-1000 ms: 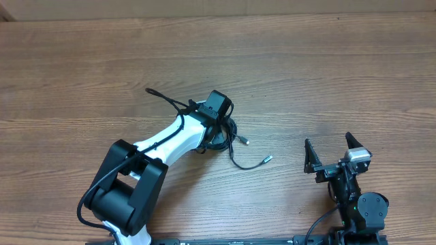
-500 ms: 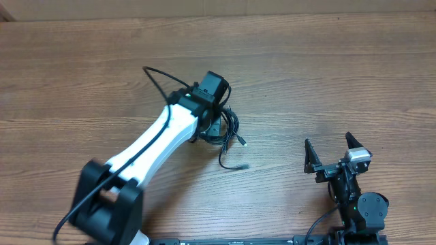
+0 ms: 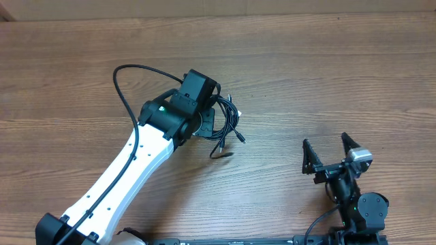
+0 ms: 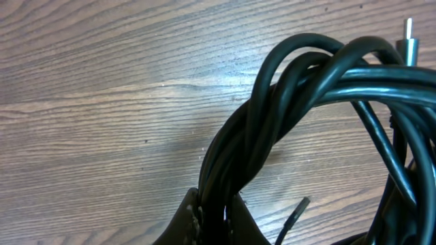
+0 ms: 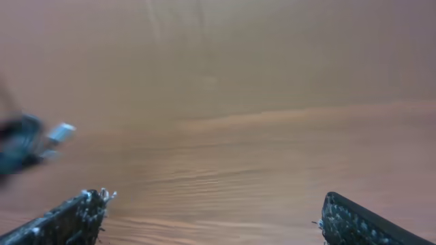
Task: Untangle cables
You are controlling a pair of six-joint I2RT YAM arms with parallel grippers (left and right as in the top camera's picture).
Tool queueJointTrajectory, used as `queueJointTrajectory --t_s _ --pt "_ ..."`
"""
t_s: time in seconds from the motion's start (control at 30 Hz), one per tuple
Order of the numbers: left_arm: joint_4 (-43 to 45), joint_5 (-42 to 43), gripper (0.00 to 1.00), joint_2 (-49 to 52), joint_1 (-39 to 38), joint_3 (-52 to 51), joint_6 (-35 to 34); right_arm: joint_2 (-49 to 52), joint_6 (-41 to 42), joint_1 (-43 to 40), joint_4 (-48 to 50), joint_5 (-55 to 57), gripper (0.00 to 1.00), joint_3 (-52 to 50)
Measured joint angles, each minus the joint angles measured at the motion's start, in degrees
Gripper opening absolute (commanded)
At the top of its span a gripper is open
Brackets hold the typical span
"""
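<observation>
The left wrist view alone shows the left gripper pinching the cables; the right gripper gapes wide.

Below me spreads a brown wooden table, its grain running side to side in long streaks, with a matte, evenly lit surface. Along the table's far edge runs a paler tan strip; I cannot tell what it is.

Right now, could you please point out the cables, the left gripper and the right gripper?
cables [image 4: 272, 102]: left wrist view, twisted bundle.
left gripper [image 4: 212, 216]: left wrist view, between fingertips.
right gripper [image 3: 325, 141]: overhead view, between open fingertips.
</observation>
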Motion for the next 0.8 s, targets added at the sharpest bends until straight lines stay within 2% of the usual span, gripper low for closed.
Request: queueJointTrajectory --t_s 0.07,0.13,0.23,0.37,0.43,0.5,0.57,0.67,0.8 --pt "0.04 -0.44 0.04 -0.02 0.00 0.00 -1.57 0.00 9.66 0.00 0.20 -3.19 1.00 0.00" --pt "0.13 -1.09 0.04 -0.02 0.00 0.00 -3.85 0.00 25.29 0.00 0.42 -8.66 1.00 0.00" --pt "0.22 -1.68 0.04 -0.02 0.00 0.00 -6.05 0.00 42.01 -0.02 0.42 -16.33 1.00 0.00" --pt "0.37 -1.92 0.04 -0.02 0.00 0.00 -7.58 0.00 53.57 0.00 0.42 -22.45 1.00 0.00" --pt "0.37 -2.03 0.05 -0.02 0.00 0.00 -7.93 0.00 56.08 0.00 1.49 -24.09 0.99 0.00" --pt "0.37 -2.12 0.04 -0.02 0.00 0.00 -8.37 0.00 55.30 -0.02 4.28 -25.97 0.99 0.02" --pt "0.39 -2.19 0.04 -0.02 0.00 0.00 -8.57 0.00 54.21 -0.02 2.36 -27.17 0.99 0.15" --pt "0.39 -2.29 0.04 -0.02 0.00 0.00 -8.46 0.59 51.78 0.00 -6.97 -27.69 0.99 1.70" --pt "0.35 -2.32 0.04 -0.02 0.00 0.00 -6.45 3.69 47.08 0.00 -21.57 -25.22 0.99 9.01"
